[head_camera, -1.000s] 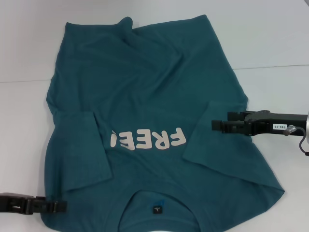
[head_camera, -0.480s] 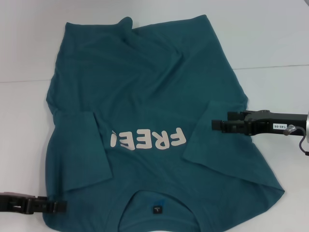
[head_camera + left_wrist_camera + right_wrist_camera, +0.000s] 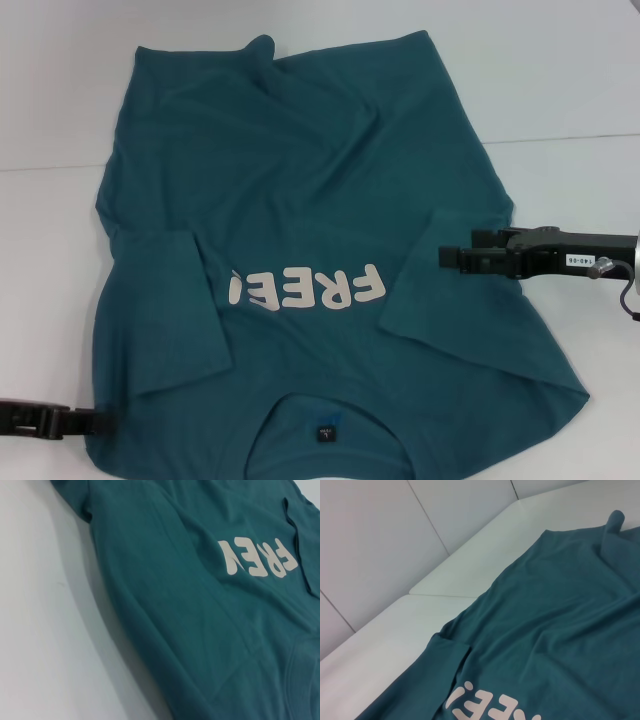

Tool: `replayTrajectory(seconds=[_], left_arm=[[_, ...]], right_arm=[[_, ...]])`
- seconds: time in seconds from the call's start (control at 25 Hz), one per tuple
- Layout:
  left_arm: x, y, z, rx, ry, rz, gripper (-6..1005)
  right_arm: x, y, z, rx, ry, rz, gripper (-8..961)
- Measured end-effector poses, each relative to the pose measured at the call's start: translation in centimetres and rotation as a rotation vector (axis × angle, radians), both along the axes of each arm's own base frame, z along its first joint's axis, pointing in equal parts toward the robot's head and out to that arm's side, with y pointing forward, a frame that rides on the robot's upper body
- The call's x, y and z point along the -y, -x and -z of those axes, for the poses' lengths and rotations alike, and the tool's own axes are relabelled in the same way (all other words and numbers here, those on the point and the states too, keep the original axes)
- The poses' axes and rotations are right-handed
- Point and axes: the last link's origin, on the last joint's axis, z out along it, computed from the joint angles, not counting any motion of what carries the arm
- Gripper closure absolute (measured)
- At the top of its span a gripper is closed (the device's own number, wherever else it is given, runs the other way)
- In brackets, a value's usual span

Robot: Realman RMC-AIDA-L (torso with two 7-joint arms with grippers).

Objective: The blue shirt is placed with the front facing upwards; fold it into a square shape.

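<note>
shirt (image 3: 320, 210): teal-blue, lies front up on the white tabletop (image 3: 560, 80), collar at the near edge, hem at the far edge
print: cream letters (image 3: 310, 290) across the chest, upside down in the head view; the left end of the word is visible
sleeves: both folded inward over the body; left sleeve (image 3: 165, 310) lies flat beside the print, right sleeve (image 3: 450, 300) lies over the chest on the other side
neck label (image 3: 323, 432): small, dark, inside the collar
hem: a small bump of cloth (image 3: 262, 48) stands up at the far edge; creases run from it down the body
left gripper (image 3: 85, 423): low at the near left corner of the shirt, tip at the cloth edge; cannot tell how the jaws stand
right gripper (image 3: 447, 257): over the shirt's right side, tip above the folded right sleeve; jaws are wide open, nothing seen between them
wrist views: show only shirt and tabletop, and in the right one also white wall panels
</note>
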Motion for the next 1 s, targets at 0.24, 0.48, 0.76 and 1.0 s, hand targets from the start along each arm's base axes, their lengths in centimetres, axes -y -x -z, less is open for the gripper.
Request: replayTrajectory(seconds=[0.24, 0.48, 0.76, 1.0], left_arm=[[-0.1, -0.1, 0.0, -0.006, 0.005, 0.001, 753], [-0.1, -0.1, -0.1, -0.016, 0.008, 0.003, 885], [-0.3, -0.2, -0.2, -0.001, -0.015, -0.002, 971], [-0.4, 0.1, -0.5, 0.007, -0.042, -0.021, 972]], right_arm=[[0.0, 0.0, 0.0, -0.002, 0.001, -0.001, 105], [0.0, 0.0, 0.0, -0.001, -0.001, 0.001, 108], [0.3, -0.8, -0.5, 0.008, 0.009, 0.037, 112], [2.0, -2.6, -2.4, -0.018, 0.095, 0.143, 115]])
